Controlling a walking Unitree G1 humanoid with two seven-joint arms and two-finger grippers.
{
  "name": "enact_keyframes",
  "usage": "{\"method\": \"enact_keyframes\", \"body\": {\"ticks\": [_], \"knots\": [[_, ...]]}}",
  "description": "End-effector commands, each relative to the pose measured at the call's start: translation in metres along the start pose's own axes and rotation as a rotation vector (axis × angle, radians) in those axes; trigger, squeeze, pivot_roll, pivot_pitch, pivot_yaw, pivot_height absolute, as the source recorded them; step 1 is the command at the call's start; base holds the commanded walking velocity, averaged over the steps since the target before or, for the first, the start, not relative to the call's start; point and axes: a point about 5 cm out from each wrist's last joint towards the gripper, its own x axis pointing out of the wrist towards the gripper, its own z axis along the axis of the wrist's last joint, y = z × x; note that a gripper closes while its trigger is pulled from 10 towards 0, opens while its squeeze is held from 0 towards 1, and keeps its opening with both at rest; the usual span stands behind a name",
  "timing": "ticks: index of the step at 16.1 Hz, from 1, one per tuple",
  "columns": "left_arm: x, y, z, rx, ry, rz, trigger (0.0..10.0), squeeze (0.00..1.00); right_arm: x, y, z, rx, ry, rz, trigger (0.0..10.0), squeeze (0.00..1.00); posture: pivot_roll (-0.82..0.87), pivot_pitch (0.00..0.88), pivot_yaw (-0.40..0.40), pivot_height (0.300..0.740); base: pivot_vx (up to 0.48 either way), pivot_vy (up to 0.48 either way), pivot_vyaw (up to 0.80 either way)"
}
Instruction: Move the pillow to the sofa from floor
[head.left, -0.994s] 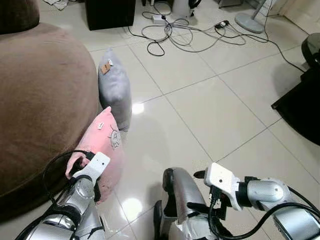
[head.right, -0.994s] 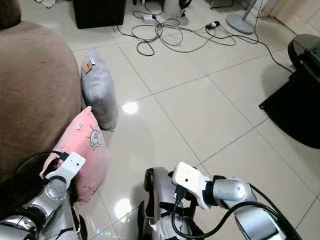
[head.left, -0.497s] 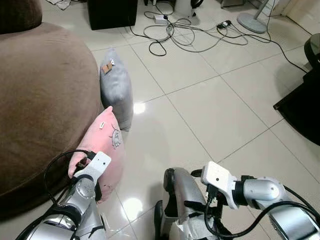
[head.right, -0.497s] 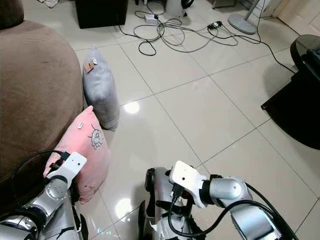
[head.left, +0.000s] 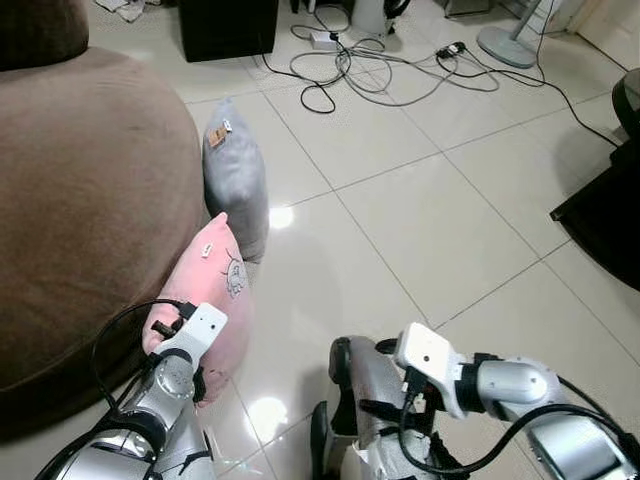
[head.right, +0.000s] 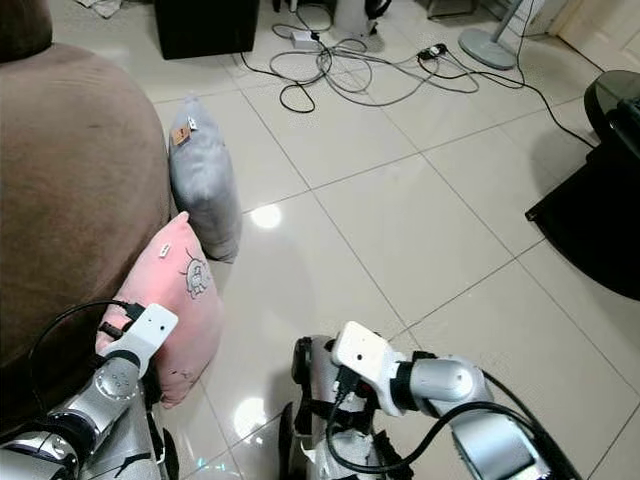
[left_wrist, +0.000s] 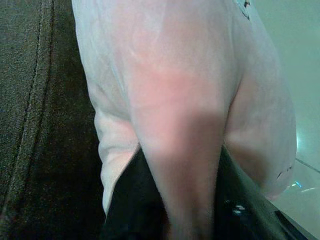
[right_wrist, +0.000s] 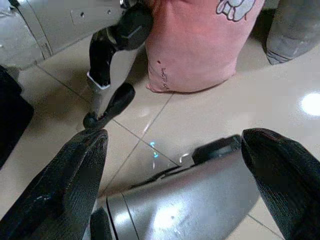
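Wide-spread right claw (right_wrist: 175, 175) fingers over glossy tile — pink pillow (right_wrist: 197, 47) ahead, grey pillow (right_wrist: 295, 30) just beside it.

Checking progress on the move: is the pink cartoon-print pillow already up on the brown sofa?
No, the pink cartoon-print pillow stands on the tiled floor, leaning against the brown sofa.

Pink pillow (head.left: 212, 290) no higher against sofa (head.left: 90, 200) side than a second ago, not yet lifted, with left gripper (left_wrist: 172, 200) clamped on its lower corner. Right gripper (right_wrist: 175, 150) drawn inward toward robot's body, fingers spread. Camera shifted a touch, so whole scene sits slightly further right.
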Motion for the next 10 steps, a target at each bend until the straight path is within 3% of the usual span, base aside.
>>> {"method": "enact_keyframes", "body": {"ticks": [1,5,7,10], "knots": [[-0.004,-0.011,0.001,-0.022,-0.023,-0.023,0.0,0.00,-0.001,0.001,-0.008,0.013,0.021,-0.020,10.0,0.00,-0.08,0.125,-0.195,0.546,0.000,0.000,0.00],[-0.008,-0.021,0.003,-0.044,-0.078,-0.053,0.0,0.00,0.007,0.003,-0.009,0.039,-0.013,-0.055,10.0,0.00,-0.02,0.103,-0.174,0.546,0.000,0.000,0.00],[-0.011,-0.023,0.008,-0.075,-0.156,-0.074,0.0,0.00,0.017,0.003,-0.012,0.061,-0.037,-0.094,10.0,0.00,0.02,0.075,-0.148,0.546,0.000,0.000,0.00],[-0.013,-0.021,0.024,-0.097,-0.264,-0.091,0.0,0.00,0.017,-0.003,-0.011,0.051,-0.068,-0.133,10.0,0.00,0.06,0.005,-0.086,0.546,0.000,0.000,0.00]]}}
